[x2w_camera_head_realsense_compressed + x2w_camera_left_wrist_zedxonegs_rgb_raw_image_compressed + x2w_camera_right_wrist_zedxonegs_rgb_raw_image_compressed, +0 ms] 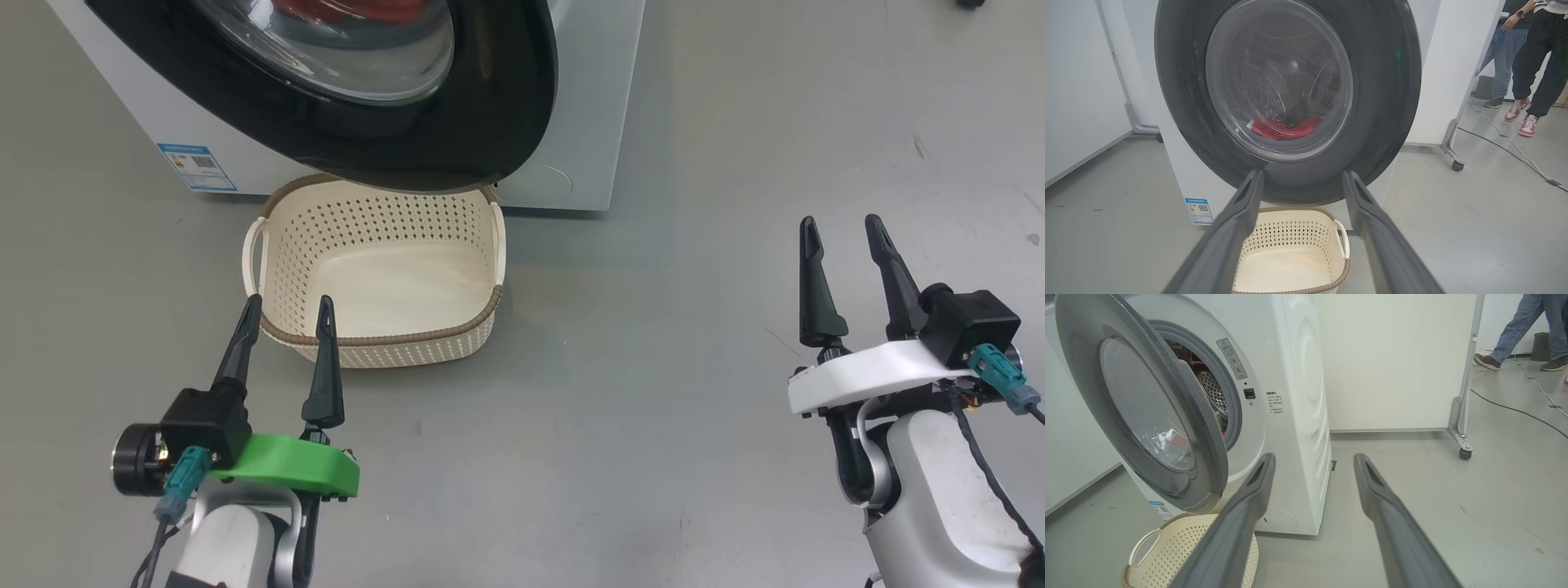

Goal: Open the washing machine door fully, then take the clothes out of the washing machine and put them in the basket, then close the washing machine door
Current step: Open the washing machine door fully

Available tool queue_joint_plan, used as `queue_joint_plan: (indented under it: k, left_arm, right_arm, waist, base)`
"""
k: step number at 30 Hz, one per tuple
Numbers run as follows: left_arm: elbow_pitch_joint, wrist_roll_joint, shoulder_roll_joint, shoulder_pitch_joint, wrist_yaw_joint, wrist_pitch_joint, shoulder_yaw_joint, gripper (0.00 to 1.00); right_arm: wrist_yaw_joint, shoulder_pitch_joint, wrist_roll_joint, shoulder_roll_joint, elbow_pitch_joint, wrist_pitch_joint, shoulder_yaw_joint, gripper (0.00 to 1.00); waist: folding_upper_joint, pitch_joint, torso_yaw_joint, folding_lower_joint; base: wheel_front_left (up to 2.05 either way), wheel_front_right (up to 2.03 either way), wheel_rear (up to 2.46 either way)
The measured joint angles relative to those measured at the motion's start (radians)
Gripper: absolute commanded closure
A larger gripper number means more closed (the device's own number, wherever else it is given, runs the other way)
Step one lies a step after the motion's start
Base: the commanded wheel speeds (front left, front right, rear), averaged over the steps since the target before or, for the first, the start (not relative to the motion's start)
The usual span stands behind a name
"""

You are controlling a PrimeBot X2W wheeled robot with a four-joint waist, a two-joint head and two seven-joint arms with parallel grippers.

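Note:
The washing machine [588,98] stands at the top of the head view. The washing machine door [490,122] is swung partly out, and its black rim hangs over the back of the basket [277,245]. The red clothes [1284,127] lie inside the drum, seen through the door glass [1278,73]. The basket is empty. My left gripper [291,300] is open just in front of the basket's near rim. My right gripper [841,220] is open over bare floor, well right of the machine. In the right wrist view the door [1208,457] stands ajar from the drum mouth [1229,416].
A white partition panel on casters [1396,363] stands right of the machine, with a cable [1515,410] running over the grey floor. People's legs and shoes [1527,118] are in the far right background. A blue label [196,167] is on the machine's lower front.

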State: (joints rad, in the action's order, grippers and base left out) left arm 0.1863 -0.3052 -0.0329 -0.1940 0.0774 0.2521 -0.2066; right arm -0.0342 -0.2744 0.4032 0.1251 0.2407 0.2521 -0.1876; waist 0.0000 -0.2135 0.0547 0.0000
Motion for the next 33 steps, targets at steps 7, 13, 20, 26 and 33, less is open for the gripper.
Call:
queue_joint_plan:
  k: [7,13,20,26,33]
  left_arm:
    - [0.000,0.000,0.000,0.000,0.000,0.000,-0.002,0.00]
    - [0.000,0.000,0.000,0.000,0.000,0.000,-0.001,0.00]
    - [0.000,0.000,0.000,0.000,0.000,0.000,-0.001,0.00]
    - [0.000,0.000,0.000,0.000,0.000,0.000,-0.001,0.00]
    - [-0.007,0.000,0.000,-0.001,0.000,0.000,-0.016,0.00]
  right_arm:
    - [-0.008,0.000,-0.010,-0.004,-0.002,0.000,0.008,0.00]
    - [-0.009,0.002,-0.019,-0.007,-0.002,0.000,0.012,0.00]
    - [-0.016,0.002,-0.027,-0.013,-0.002,0.000,0.017,0.00]
    - [-0.018,0.002,-0.027,-0.018,-0.002,0.000,0.023,0.00]
    - [-0.028,-0.005,-0.013,-0.020,-0.016,0.000,0.051,0.00]
  waist:
    - [0.0000,-0.001,0.004,0.0000]
    - [0.0000,-0.001,0.008,0.0000]
    - [0.0000,-0.002,0.010,0.0000]
    - [0.0000,-0.005,0.012,0.0000]
    - [0.0000,-0.030,0.018,0.0000]
  base:
    - [0.00,0.00,0.00]
    - [0.00,0.00,0.00]
    - [0.00,0.00,0.00]
    - [0.00,0.00,0.00]
    - [0.00,0.00,0.00]
